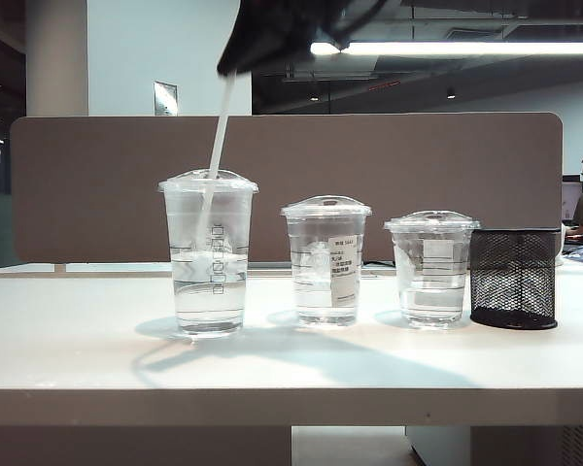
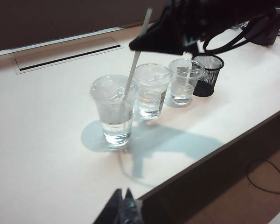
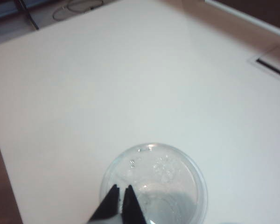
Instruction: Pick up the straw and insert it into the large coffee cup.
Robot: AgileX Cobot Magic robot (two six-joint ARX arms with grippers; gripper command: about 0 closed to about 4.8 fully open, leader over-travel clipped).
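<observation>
The large coffee cup (image 1: pixel 208 262) stands leftmost in the row of clear cups, part full of water, with a domed lid. The whitish straw (image 1: pixel 221 126) slants down through the lid, its lower end inside the cup. My right gripper (image 1: pixel 228 68) hangs above the cup, shut on the straw's upper part. The left wrist view shows the same hold: right gripper (image 2: pixel 137 45), straw (image 2: pixel 134 65), cup (image 2: pixel 114 116). From the right wrist, the shut tips (image 3: pixel 120 189) sit over the lid (image 3: pixel 177 186). My left gripper (image 2: pixel 122 191) is shut and empty, back near the table's front edge.
To the right of the large cup stand a mid-height cup with a white label (image 1: pixel 326 262), a short cup (image 1: pixel 431 267) and a black mesh holder (image 1: pixel 514 277). A brown partition (image 1: pixel 389 175) runs behind them. A cable slot (image 2: pixel 67 53) lies at the back of the table.
</observation>
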